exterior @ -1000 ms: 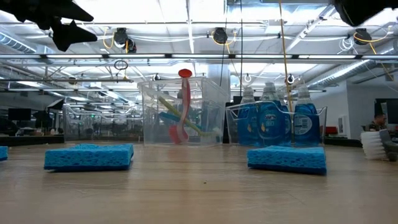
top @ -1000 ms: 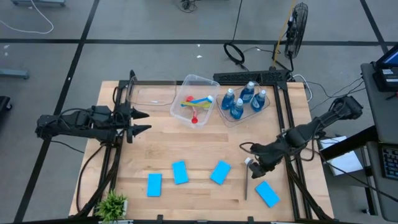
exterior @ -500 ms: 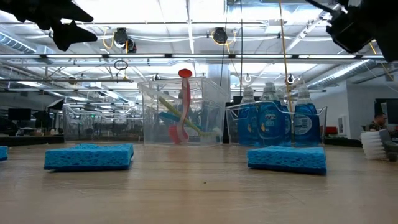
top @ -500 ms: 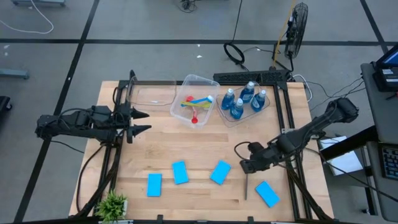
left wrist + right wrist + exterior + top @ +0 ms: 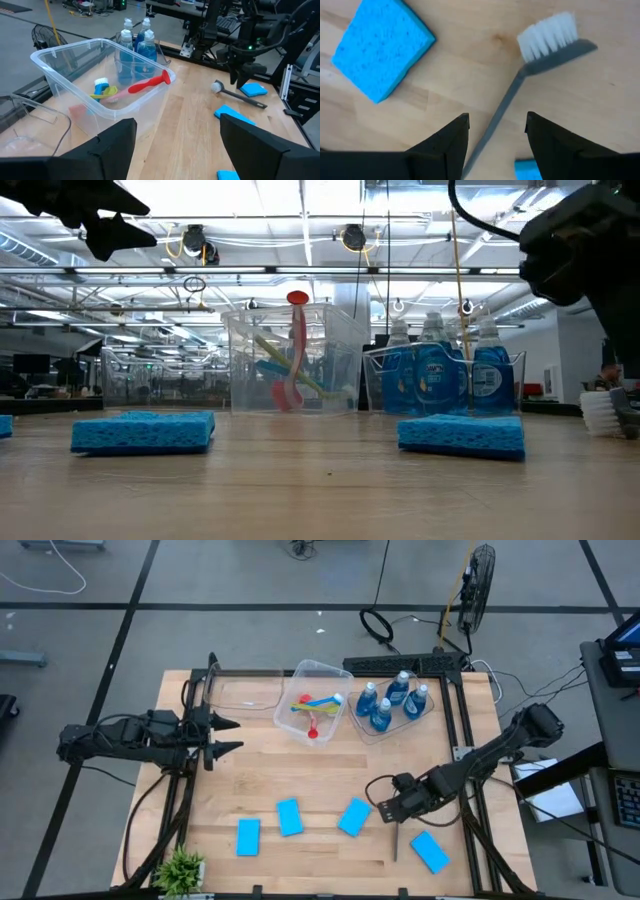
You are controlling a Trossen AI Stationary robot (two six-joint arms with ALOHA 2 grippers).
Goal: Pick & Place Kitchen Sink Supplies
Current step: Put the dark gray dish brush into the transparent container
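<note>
The left gripper (image 5: 232,736) hangs with fingers spread and empty at nine o'clock on the wooden table (image 5: 260,785). Toward twelve, a clear plastic tub (image 5: 312,697) holds red, yellow and blue brushes. At four o'clock the right gripper (image 5: 384,810) hovers, fingers parted, empty, over the thin grey long-handled brush (image 5: 530,80) with white bristles, lying flat beside a flat bright-blue rectangular sponge (image 5: 381,46).

Grey brush (image 5: 396,837) flat on table (white bristles), among 4 blue sponges (image 5: 354,817).

Brushes (image 5: 131,88) in clear tub (image 5: 65,55)
</note>
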